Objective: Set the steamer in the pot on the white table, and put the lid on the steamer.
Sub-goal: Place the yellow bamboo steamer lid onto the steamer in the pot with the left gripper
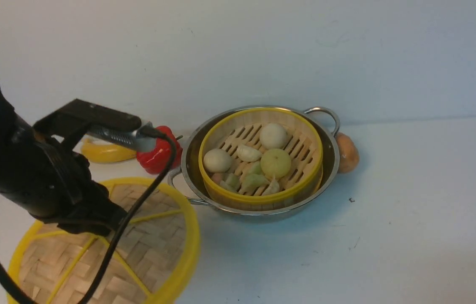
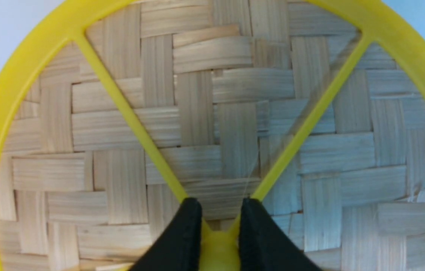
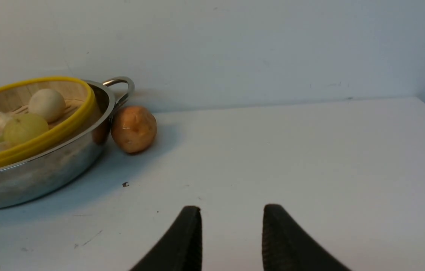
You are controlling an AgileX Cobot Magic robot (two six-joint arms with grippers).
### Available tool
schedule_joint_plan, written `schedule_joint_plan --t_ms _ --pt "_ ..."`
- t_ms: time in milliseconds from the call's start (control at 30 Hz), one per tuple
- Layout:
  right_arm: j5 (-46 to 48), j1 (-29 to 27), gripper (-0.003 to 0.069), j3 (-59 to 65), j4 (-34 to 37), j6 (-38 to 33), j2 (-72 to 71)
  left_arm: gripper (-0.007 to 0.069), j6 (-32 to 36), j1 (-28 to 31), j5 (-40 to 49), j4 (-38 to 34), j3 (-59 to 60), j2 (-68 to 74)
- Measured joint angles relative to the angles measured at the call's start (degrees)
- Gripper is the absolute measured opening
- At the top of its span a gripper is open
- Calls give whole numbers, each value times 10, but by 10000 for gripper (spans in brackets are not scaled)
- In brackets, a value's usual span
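Observation:
The steamer [image 1: 259, 197], a bamboo basket with a yellow rim, sits inside the shiny steel pot [image 1: 331, 158] on the white table [image 1: 411, 219]. It holds several buns and dumplings. The woven lid [image 1: 153, 249] is at the near left, beside the pot. My left gripper [image 2: 220, 205] is shut on the lid's yellow hub [image 2: 218, 246]; in the front view the black arm hides this grip. My right gripper [image 3: 231, 210] is open and empty over bare table, to the right of the pot [image 3: 46, 173] and steamer [image 3: 46, 141].
A red pepper [image 1: 160, 154] and a yellow banana-like item [image 1: 105, 152] lie behind the lid, left of the pot. A brown round vegetable [image 1: 347, 157] touches the pot's right side and also shows in the right wrist view [image 3: 134, 129]. A white wall stands close behind.

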Motion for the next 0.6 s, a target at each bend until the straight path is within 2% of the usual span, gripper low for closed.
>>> schedule_joint_plan --t_ms 300,467,600 --pt "0 0 243 0 0 0 0 115 33 -1 -2 -13 -123 77" --pt "0 0 243 0 0 0 0 115 71 -36 -36 -20 -202 158" --pt "0 0 243 0 0 0 0 115 76 -62 -54 -14 -276 227"
